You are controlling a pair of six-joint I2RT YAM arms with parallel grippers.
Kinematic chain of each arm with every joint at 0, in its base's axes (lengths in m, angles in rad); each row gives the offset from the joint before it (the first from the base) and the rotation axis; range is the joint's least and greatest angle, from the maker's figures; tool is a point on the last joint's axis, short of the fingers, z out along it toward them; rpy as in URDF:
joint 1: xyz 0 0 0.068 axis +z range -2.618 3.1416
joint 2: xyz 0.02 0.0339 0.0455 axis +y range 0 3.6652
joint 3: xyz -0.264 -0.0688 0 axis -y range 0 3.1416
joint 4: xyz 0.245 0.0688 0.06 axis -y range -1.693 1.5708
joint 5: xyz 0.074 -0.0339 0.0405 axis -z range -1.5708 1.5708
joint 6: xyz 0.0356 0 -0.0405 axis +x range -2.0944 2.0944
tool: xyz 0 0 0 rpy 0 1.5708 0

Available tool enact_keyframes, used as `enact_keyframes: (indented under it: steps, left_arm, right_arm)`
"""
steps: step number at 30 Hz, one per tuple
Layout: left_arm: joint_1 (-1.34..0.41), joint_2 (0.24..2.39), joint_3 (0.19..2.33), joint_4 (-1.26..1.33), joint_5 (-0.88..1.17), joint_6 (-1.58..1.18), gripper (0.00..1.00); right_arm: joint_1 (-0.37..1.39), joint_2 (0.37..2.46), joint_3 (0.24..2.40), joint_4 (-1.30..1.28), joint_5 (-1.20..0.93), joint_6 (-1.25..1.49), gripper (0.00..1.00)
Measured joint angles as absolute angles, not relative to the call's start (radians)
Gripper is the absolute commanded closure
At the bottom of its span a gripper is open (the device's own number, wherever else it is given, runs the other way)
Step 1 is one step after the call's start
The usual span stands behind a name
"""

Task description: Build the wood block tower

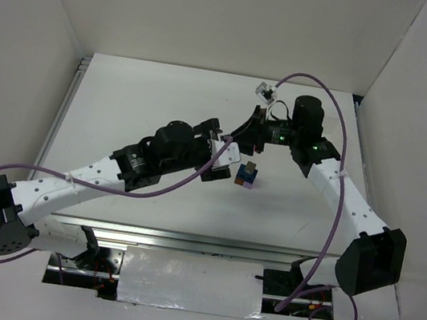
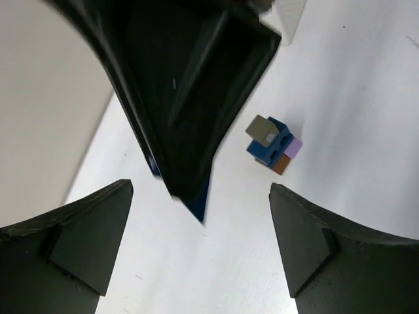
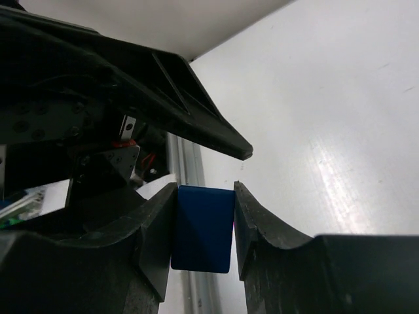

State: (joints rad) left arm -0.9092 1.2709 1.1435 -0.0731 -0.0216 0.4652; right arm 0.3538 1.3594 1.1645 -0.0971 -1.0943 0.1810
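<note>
The wood block tower [image 1: 247, 176] stands mid-table: a grey block on a blue one, lavender and brown-orange beneath. In the left wrist view the tower [image 2: 272, 144] sits just ahead and to the right. My right gripper [image 3: 205, 190] is shut on a dark blue wood block [image 3: 203, 229], held upright between its fingers. In the top view the right gripper [image 1: 236, 143] reaches in from the right, just left of the tower. My left gripper [image 2: 200, 190] is open wide, nothing between its fingers, and the right gripper's finger with a sliver of the blue block [image 2: 200, 204] hangs close in front of it. The left gripper [image 1: 225, 166] sits right beside the right one.
White walls enclose the table on three sides. An aluminium rail [image 1: 68, 104] runs along the left edge. A white covered strip [image 1: 190, 282] lies at the front between the arm bases. Purple cables [image 1: 341, 172] loop over both arms.
</note>
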Motion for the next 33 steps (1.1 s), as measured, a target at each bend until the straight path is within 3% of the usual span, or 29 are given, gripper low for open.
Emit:
enact_keyframes:
  steps: [11,20,33]
  left_arm:
    - [-0.768,1.107,0.925,0.011,-0.020,0.190,0.01]
    - [-0.685,1.015,0.768,0.116,0.005,-0.014,0.01]
    - [-0.676,1.271,0.941,0.197,0.514,0.021,0.01]
  right_arm:
    - [0.144,1.254,0.886,0.180,-1.121,-0.018,0.95]
    - [0.094,1.259,0.694,0.497,-1.131,-0.057,0.93]
    - [0.191,1.184,0.578,0.915,-1.179,0.146,0.92]
